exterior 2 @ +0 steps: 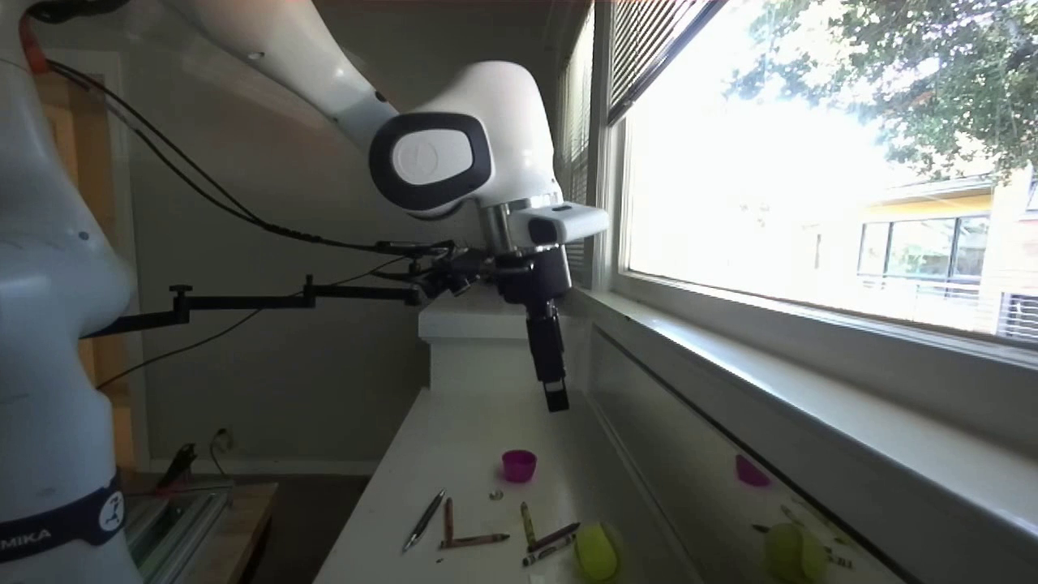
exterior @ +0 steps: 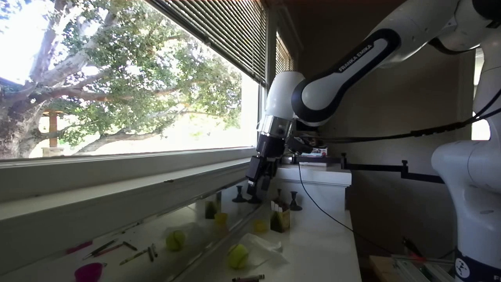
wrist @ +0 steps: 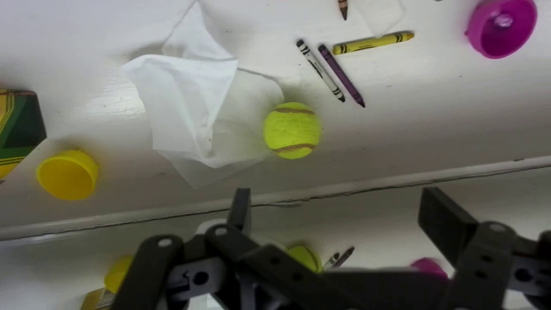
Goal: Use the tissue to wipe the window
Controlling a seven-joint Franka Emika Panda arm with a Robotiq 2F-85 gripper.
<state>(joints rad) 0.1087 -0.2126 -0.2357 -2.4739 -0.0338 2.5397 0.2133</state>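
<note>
The white crumpled tissue [wrist: 185,99] lies on the white counter in the wrist view, touching or right beside a tennis ball. It also shows in an exterior view [exterior: 264,246], behind the ball. The window [exterior: 156,94] is a large clear pane with dark blinds at its top and a tree behind it; it also shows in an exterior view [exterior 2: 778,195]. My gripper [wrist: 338,206] is open and empty, pointing down above the counter, beside the reflective panel and below the window sill. It shows in both exterior views [exterior: 256,192] [exterior 2: 556,397].
On the counter are the tennis ball [wrist: 292,130], a yellow cup [wrist: 69,174], a crayon box [wrist: 19,125], a magenta cup [wrist: 501,28] and several crayons [wrist: 373,42]. A mirror-like panel [exterior 2: 665,422] runs along the back under the sill [exterior 2: 730,341]. A dark candle holder [exterior: 294,201] stands farther along.
</note>
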